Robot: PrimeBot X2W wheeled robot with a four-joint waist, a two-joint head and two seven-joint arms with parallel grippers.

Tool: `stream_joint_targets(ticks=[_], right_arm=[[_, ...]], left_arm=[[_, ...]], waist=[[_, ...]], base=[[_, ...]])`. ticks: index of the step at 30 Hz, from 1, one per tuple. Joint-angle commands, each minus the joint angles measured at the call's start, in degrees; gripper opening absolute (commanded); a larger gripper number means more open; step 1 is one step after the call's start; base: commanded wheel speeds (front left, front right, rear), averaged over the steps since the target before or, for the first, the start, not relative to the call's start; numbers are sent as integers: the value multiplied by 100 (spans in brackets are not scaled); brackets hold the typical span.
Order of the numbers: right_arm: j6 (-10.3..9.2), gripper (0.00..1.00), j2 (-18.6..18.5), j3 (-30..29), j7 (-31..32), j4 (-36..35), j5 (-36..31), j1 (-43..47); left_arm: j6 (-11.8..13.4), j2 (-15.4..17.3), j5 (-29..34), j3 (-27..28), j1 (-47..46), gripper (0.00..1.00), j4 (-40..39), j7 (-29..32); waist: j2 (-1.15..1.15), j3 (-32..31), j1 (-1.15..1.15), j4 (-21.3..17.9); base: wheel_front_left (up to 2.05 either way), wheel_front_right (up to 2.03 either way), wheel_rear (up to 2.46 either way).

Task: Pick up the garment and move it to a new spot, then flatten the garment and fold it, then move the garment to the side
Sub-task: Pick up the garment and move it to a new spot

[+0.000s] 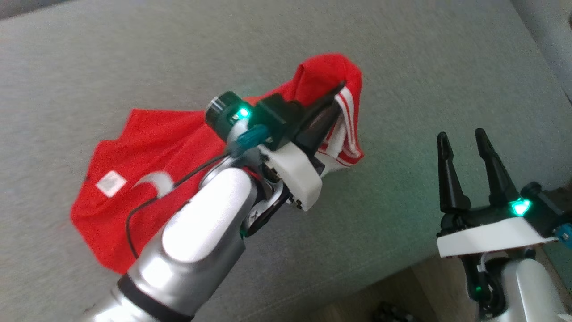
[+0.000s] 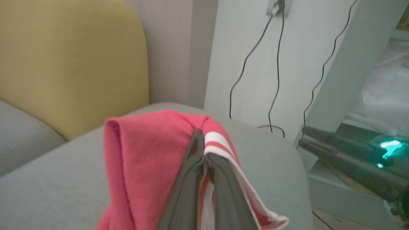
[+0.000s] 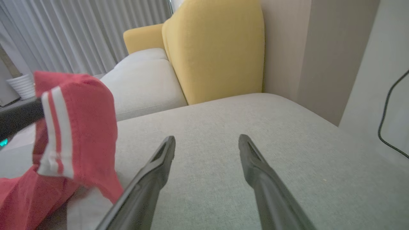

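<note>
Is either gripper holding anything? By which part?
Left gripper is shut on the red garment, pinching its white-striped edge. Right gripper is open, holding nothing.

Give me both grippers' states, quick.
Left gripper: shut on the red shirt.
Right gripper: open, holding nothing.

I count one red garment [image 1: 134,147], one grey sofa [image 1: 402,44], a left gripper [image 1: 342,85] and a right gripper [image 1: 461,134], so two, with four dark fingers [image 1: 449,179] altogether.

Head above, wrists low; garment [image 1: 152,143] shared
</note>
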Motion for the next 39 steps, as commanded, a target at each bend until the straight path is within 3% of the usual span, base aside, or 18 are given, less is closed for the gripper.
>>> stream_joint_targets(ticks=[1,7,8,9,16,25,32,39], right_arm=[[44,100,-28,144,-92,-122,49,-191],[44,100,-28,238,-223,118,154,-299],[44,100,-28,241,-232,153,156,-313],[44,100,-28,238,-234,186,146,-324],[44,100,-28,148,-136,247,24,-350],[44,100,-28,-4,136,192,-151,-180],[44,100,-28,-132,332,36,-256,-11],[44,100,-28,-192,490,-115,-352,76]], left_arm=[[43,-20,-110,-7,-278,0,113,119],[-16,-20,-539,-737,-546,0,1529,485],[-27,-21,-604,-857,-574,36,1690,478],[-41,-21,-681,-980,-588,100,1832,488],[20,-21,-1305,-1523,-646,100,1946,175],[319,37,-1712,-1422,-225,100,1589,-434],[1062,632,-1789,-679,332,100,863,-1061],[1932,1149,-1319,628,1027,100,-343,-1181]], waist=[[0,335,0,-302],[0,354,0,-286],[0,329,0,-259],[0,300,0,-226],[0,42,0,125],[0,-503,0,682],[0,-833,0,1104],[0,-1007,0,1478]], base=[[0,0,0],[0,0,0],[0,0,0],[0,0,0],[0,0,0],[0,0,0],[0,0,0],[0,0,0]])
